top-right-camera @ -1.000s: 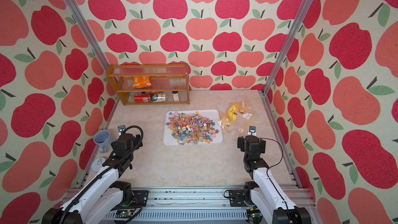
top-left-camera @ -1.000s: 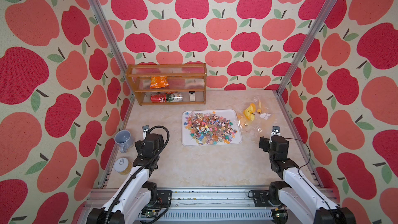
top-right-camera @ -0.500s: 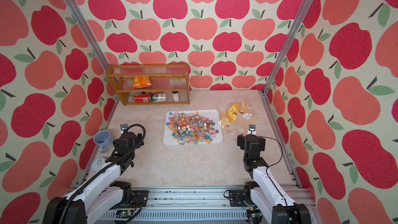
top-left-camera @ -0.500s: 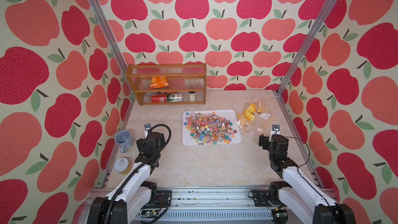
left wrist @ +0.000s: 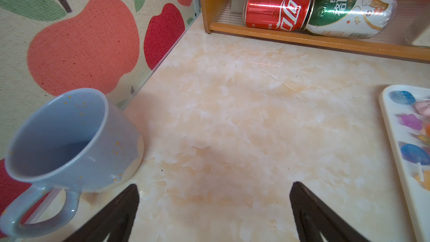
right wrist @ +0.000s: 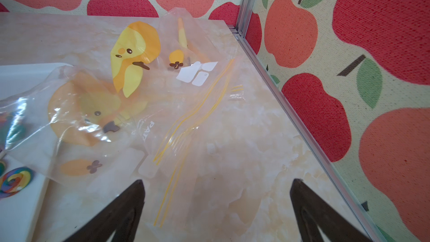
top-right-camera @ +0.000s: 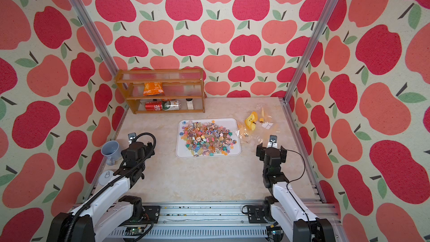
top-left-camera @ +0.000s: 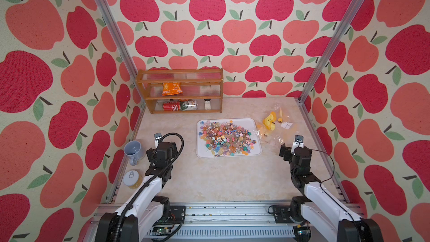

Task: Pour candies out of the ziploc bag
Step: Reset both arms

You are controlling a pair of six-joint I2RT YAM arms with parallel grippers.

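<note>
The candies (top-left-camera: 226,138) (top-right-camera: 208,138) lie in a multicoloured heap on a white tray (top-left-camera: 200,153) in both top views. The ziploc bag (top-left-camera: 275,124) (top-right-camera: 258,123), clear with yellow duck prints, lies flat and crumpled just right of the tray. In the right wrist view the bag (right wrist: 162,94) overlaps the tray's corner, ahead of my right gripper (right wrist: 217,185). That gripper is open and holds nothing. My left gripper (left wrist: 214,189) is open over bare tabletop, left of the tray (left wrist: 391,122). A few candies (left wrist: 411,154) show at the edge of its view.
A blue mug (top-left-camera: 133,151) (left wrist: 69,136) stands beside my left gripper, against the left wall. A lidded tin (top-left-camera: 132,179) sits nearer the front. A wooden shelf (top-left-camera: 180,89) at the back left holds an orange snack packet (top-left-camera: 171,88) and cans (left wrist: 302,12). Walls enclose three sides.
Both wrists have crept slightly toward the back. The grippers stay open, and the bag, tray and candies have not moved.
</note>
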